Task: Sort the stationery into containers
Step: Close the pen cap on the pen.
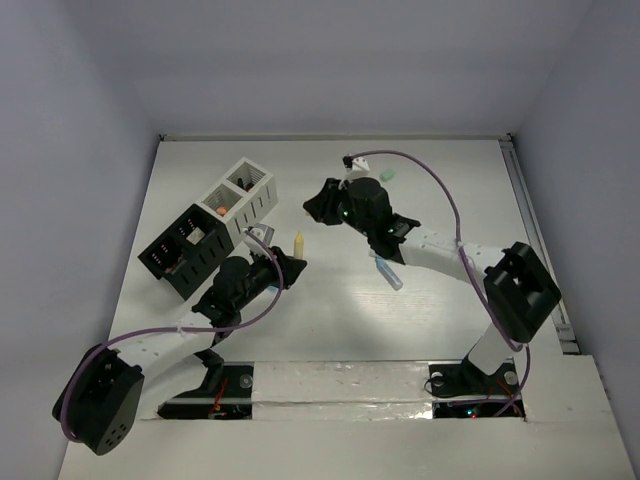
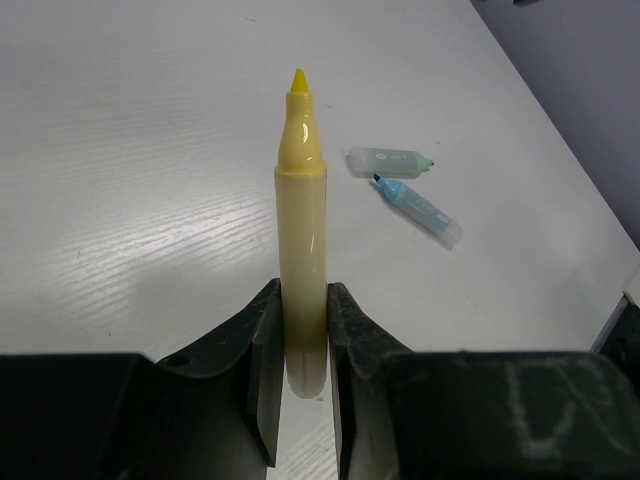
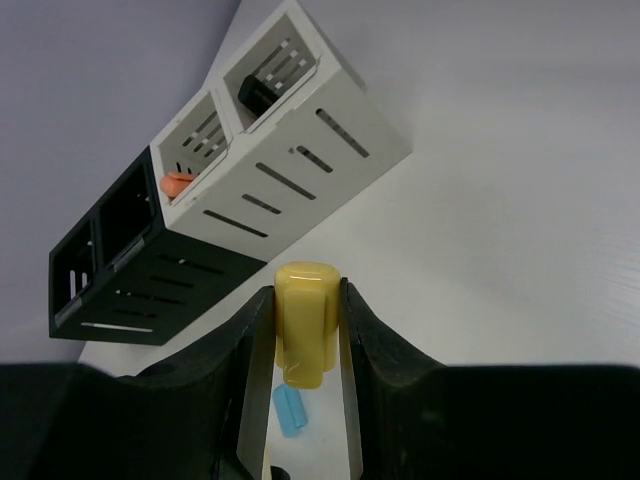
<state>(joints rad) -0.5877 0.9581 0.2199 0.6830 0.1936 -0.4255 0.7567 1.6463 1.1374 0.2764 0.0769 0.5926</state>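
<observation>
My left gripper [image 2: 302, 330] is shut on the lower end of an uncapped yellow marker [image 2: 303, 200], whose tip points away from the wrist; from above the marker [image 1: 298, 241] sticks out past the gripper [image 1: 285, 262]. My right gripper [image 3: 303, 330] is shut on a stubby yellow cap [image 3: 305, 320] and hangs near the containers [image 1: 318, 208]. The white container [image 3: 290, 140] holds an orange piece [image 3: 178, 182] in one cell and a black piece [image 3: 262, 90] in the other. The black container [image 3: 130, 260] adjoins it.
A pale green marker [image 2: 388, 161] and a blue marker [image 2: 420, 210] lie side by side on the table beyond the left gripper. A small blue piece [image 3: 290, 408] lies by the left gripper. In the top view the containers [image 1: 243, 195] stand at the left.
</observation>
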